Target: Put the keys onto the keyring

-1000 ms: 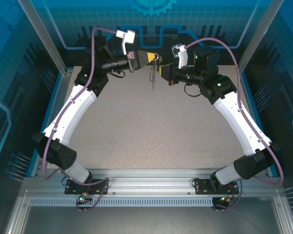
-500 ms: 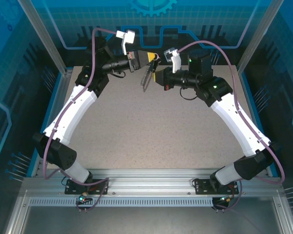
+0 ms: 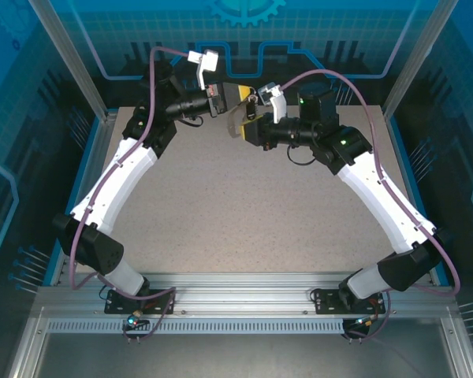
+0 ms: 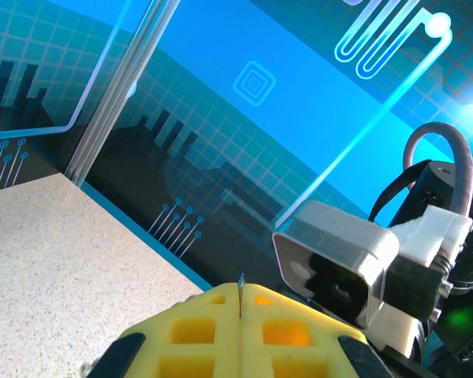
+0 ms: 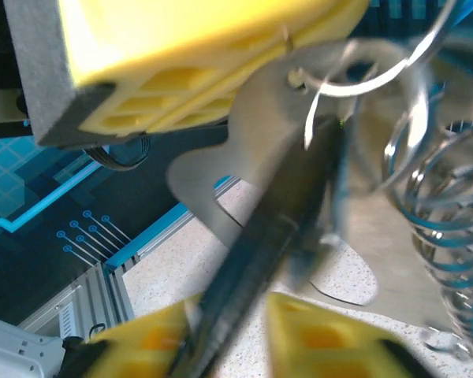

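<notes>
My left gripper point(image 3: 250, 94) is held high at the back of the table, shut, with a thin metal edge pinched between its yellow fingertips point(image 4: 240, 293). From it hangs the keyring point(image 3: 236, 116): a wire ring point(image 5: 363, 75), a flat silvery piece point(image 5: 244, 142), a coiled metal cluster point(image 5: 433, 197) and a black key point(image 5: 276, 220). The key runs down between the two fingers of my right gripper point(image 5: 232, 315), which is open around it, just below and right of the left gripper point(image 5: 221, 47). The right gripper point(image 3: 245, 128) sits right next to the hanging bundle.
The speckled table point(image 3: 236, 205) lies under both grippers. Blue enclosure walls point(image 3: 315, 39) stand close behind them, and a blue rail point(image 4: 142, 244) marks the table's back edge. The right arm's wrist camera housing point(image 4: 335, 260) is right in front of the left fingers.
My right gripper has moved left and toward the front, and now has the hanging key between its fingers. The hanging bundle has swung left. The left arm has stayed put.
</notes>
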Controlling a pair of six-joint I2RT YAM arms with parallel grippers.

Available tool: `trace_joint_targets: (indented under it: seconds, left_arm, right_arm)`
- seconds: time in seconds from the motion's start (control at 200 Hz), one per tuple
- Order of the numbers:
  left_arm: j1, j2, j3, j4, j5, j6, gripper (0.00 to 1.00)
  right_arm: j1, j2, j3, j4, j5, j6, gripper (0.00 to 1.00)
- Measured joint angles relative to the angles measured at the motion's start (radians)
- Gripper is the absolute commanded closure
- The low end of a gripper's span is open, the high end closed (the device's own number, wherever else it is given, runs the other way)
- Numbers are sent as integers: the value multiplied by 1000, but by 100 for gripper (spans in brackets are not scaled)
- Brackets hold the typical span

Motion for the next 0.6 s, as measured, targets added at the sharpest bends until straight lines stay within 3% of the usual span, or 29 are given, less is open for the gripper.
trace_joint_targets:
  seconds: [0.115,0.245,0.355,0.6]
  left_arm:
    - [0,0,0,9,0,0,100]
    - [0,0,0,10,1,-1,100]
    - [0,0,0,11,2,-10,100]
    - [0,0,0,35,10,-37,100]
  right_arm:
    - [-43,-15,-34,0,-46,11,65]
    - [-172,-66,-93,6,-107,51,66]
    - [-261,-102,-107,35,-137,98,58]
    - [-274,-83,-56,112,-165,159,52]
